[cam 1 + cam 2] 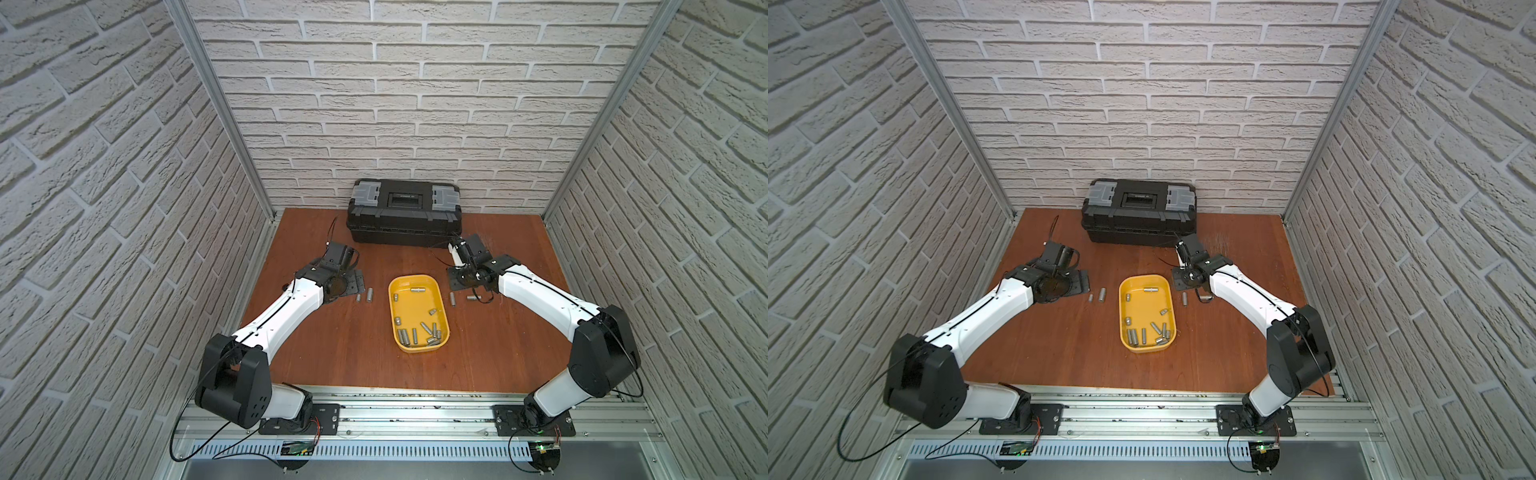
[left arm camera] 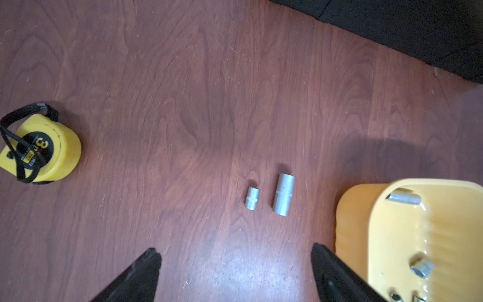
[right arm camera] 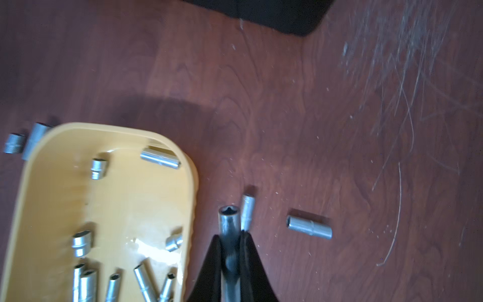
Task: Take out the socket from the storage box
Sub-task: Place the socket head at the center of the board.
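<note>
The yellow storage box [image 1: 415,307] lies mid-table in both top views, with several silver sockets [image 1: 415,334] in it, most at its near end. My right gripper [image 3: 230,235] is shut on a long socket [image 3: 228,219], held just outside the box's right rim [image 3: 192,198] above the table. Two sockets [image 3: 247,211] [image 3: 309,227] lie on the wood beside it. My left gripper [image 2: 235,251] is open and empty over bare wood left of the box [image 2: 352,222]. Two more sockets [image 2: 252,198] [image 2: 283,194] lie ahead of it.
A black toolbox [image 1: 405,216] with grey latches stands at the back wall. A yellow tape measure [image 2: 39,149] lies on the table in the left wrist view. Brick-pattern walls close in three sides.
</note>
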Controlling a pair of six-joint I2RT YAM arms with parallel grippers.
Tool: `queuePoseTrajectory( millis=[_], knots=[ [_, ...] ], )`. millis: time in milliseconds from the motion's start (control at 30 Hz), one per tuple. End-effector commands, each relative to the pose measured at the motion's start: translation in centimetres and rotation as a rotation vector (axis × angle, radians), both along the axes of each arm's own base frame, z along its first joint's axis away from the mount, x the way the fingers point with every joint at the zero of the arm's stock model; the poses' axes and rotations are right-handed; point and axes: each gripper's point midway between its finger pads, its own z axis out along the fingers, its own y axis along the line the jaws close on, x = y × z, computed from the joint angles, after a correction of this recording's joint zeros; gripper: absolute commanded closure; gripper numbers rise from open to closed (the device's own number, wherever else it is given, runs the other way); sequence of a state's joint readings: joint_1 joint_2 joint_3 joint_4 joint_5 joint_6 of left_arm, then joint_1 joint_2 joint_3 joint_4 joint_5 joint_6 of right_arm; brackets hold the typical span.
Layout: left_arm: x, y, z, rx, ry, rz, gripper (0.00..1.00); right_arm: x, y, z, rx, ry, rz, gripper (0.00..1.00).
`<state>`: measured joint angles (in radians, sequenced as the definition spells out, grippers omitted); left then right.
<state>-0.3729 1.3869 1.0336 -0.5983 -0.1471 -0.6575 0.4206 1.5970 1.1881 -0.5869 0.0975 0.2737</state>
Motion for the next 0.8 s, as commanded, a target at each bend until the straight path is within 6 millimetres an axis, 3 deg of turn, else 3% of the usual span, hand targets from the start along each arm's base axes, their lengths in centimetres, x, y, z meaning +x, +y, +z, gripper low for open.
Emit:
queuePoseTrajectory(
  millis=[0, 333, 767],
  knots=[
    [0.4, -0.1, -0.2, -0.024, -0.019, 0.01, 0.06, -0.9, -0.5, -1.9, -0.01, 0.049, -0.027, 0.94],
    [0.2, -0.4, -0.5, -0.058, -0.018, 0.016, 0.07, -0.8, -2.2, -7.1, -0.048, 0.148, -0.097, 0.94],
    [-0.1, -0.4, -0.7, -0.06, -0.012, 0.021, 0.07, -0.3, -3.6, -9.4, -0.05, 0.187, -0.145, 0.93]
  ],
)
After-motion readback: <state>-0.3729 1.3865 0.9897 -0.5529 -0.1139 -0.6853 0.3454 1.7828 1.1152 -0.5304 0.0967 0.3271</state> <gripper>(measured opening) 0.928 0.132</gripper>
